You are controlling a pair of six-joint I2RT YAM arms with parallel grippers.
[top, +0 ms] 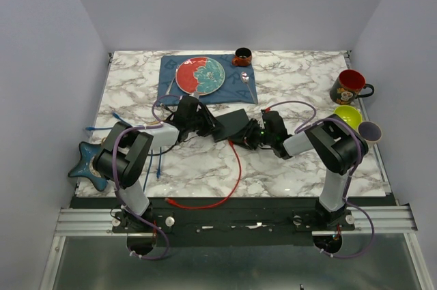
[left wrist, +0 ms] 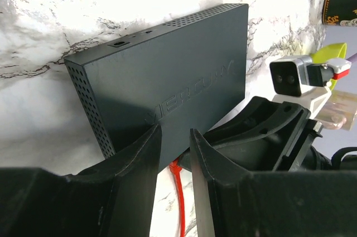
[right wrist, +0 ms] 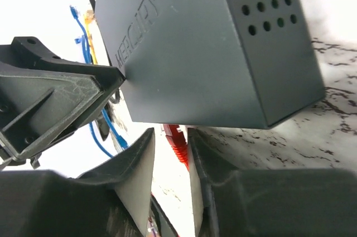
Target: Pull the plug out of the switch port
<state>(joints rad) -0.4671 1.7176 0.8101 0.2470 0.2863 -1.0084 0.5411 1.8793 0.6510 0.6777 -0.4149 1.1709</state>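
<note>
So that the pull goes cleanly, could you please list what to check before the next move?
1. The left gripper clamps the switch: ok, fingers pinch its edge.
2. The right gripper sits astride the red plug: ok.
3. Firm grip on the red plug: not ok, a gap shows beside one pad.
4. Plug out of its port: cannot tell.
5. Slack in the red cable: ok.

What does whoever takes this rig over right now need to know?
Left tool: shut on the near edge of the switch, holding it tilted up.
Right tool: slightly open, straddling the red plug at the switch's port edge, not clamped.
Red cable trails toward the near table edge.
Done: both tools in place.
Left: it is unclear whether the plug is seated; check, regrip, pull.
</note>
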